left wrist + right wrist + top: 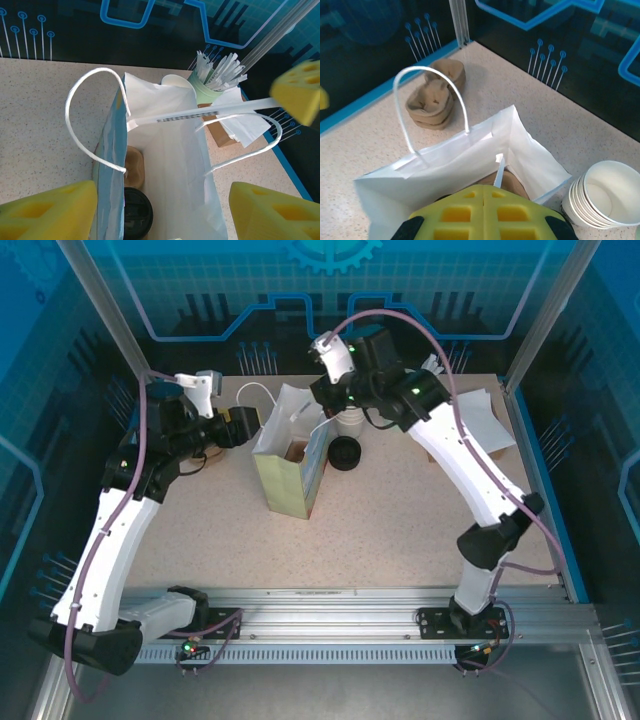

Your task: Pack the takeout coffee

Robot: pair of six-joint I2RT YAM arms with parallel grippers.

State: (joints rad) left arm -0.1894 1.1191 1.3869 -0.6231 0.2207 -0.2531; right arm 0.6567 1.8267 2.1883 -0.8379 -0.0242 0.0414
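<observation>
Now | speckled beige table [400, 530] | blue circuit-print walls [200, 290] | left pincer [162, 215] wide | right pincer [484, 194] pinching wrapped straw [200, 114]

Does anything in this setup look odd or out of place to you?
One thing: a long wrapped straw lies slanted across the open mouth of the paper bag rather than down inside it. One end is pinched in the shut right gripper, so it looks to be on its way in rather than dropped.
</observation>
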